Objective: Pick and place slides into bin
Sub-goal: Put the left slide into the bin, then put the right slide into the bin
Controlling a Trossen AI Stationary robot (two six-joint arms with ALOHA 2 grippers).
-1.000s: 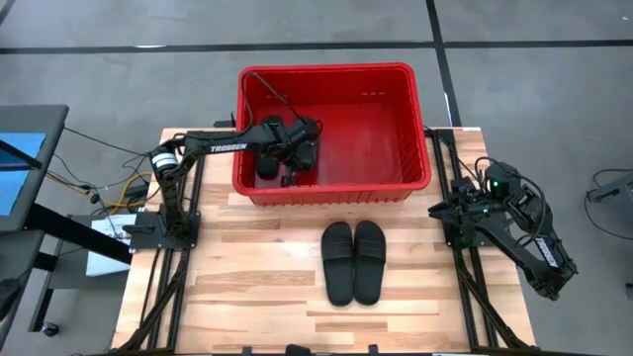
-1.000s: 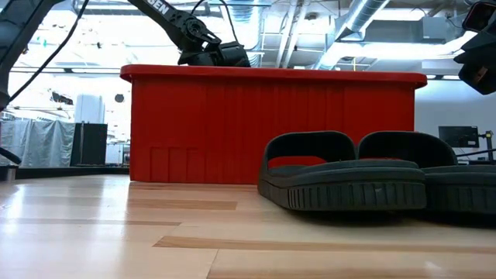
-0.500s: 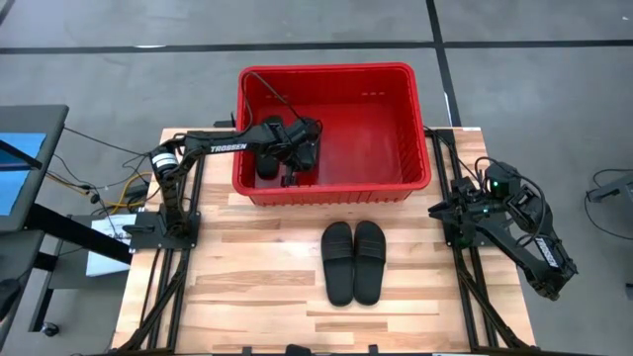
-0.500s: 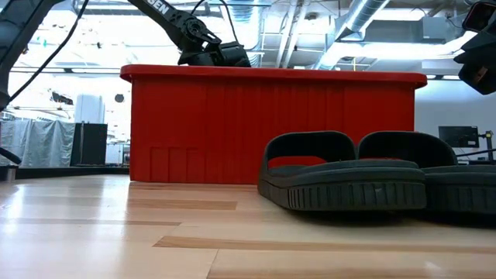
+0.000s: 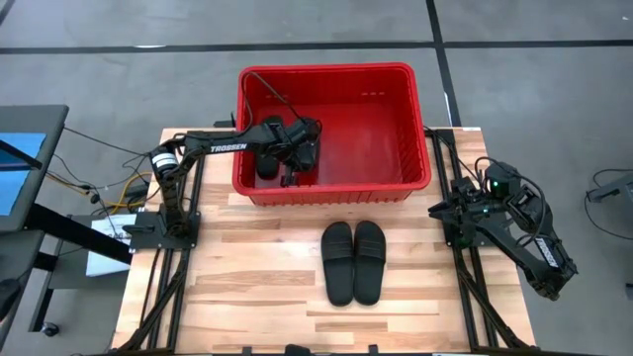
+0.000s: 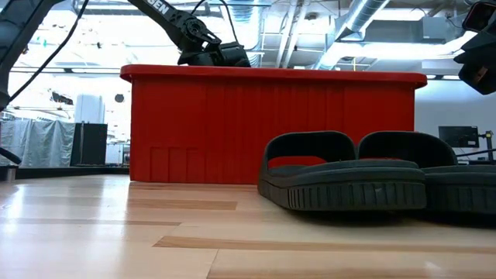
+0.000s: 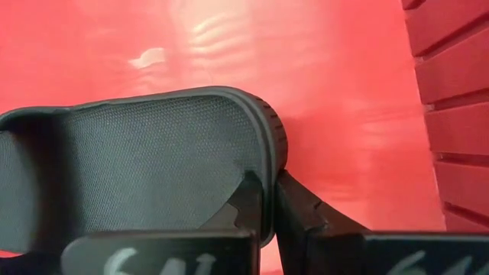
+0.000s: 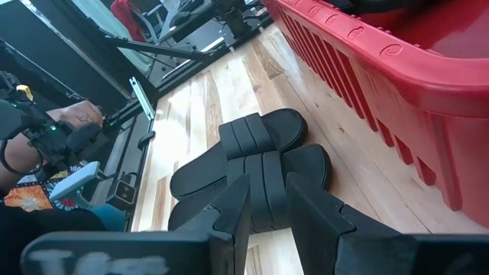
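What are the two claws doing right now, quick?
Left gripper: shut on the edge of a black slide, inside the red bin.
Right gripper: open, holding nothing, over the table's right side.

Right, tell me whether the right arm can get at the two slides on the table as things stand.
Probably yes. The right gripper waits over the table's right side with its jaws open, and the two slides lie side by side on open tabletop before the bin, with nothing between. The left gripper is inside the bin.

wooden table [image 5: 247,287] carries bin [image 5: 336,188] and two slides [image 5: 354,261].
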